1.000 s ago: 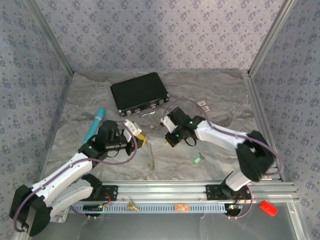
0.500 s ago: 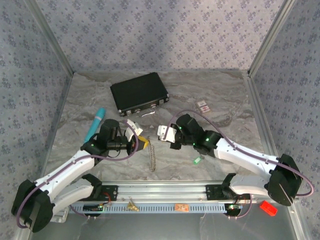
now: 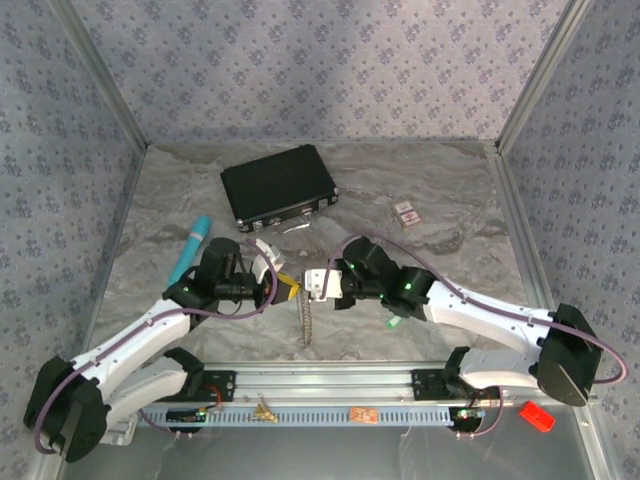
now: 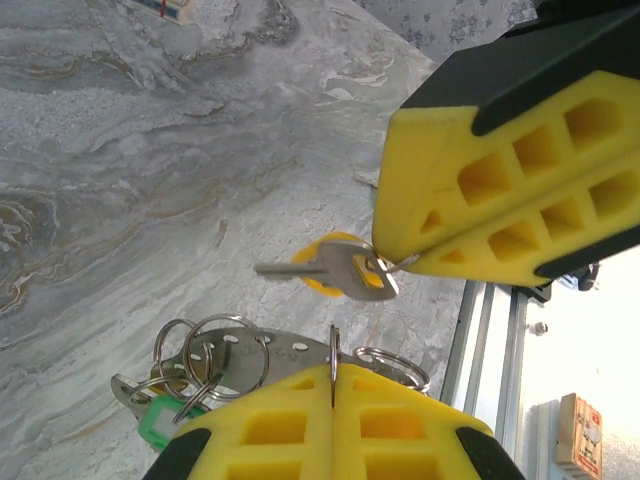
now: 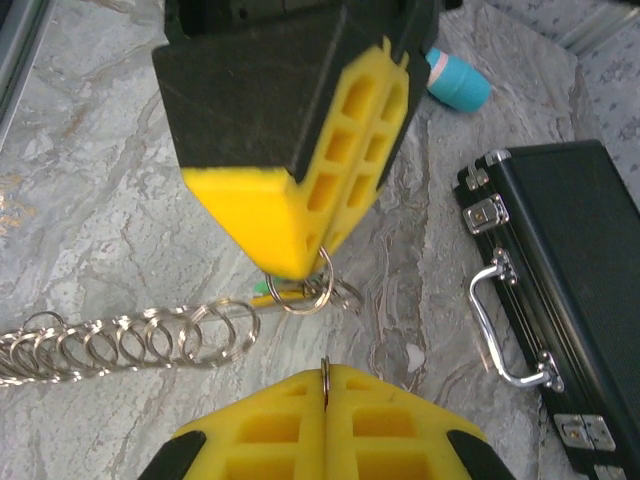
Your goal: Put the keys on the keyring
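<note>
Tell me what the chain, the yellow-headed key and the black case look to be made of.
Chain: bare silvery metal, probably steel; its linked rings gleam.
Key: dull grey metal blade; the head is glossy yellow, likely plastic.
Case: matte black shell, either plastic or coated metal, and I can't tell which. Its handle and latches look chromed and mirror-bright.

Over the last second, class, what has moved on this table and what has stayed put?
The right arm dropped its elbow toward the near right corner and carried the right gripper left, close to the left gripper. Both stay shut, right on a yellow key, left on the keyring; nothing released. The left arm, black case, teal stick, card and green key kept their places.
</note>
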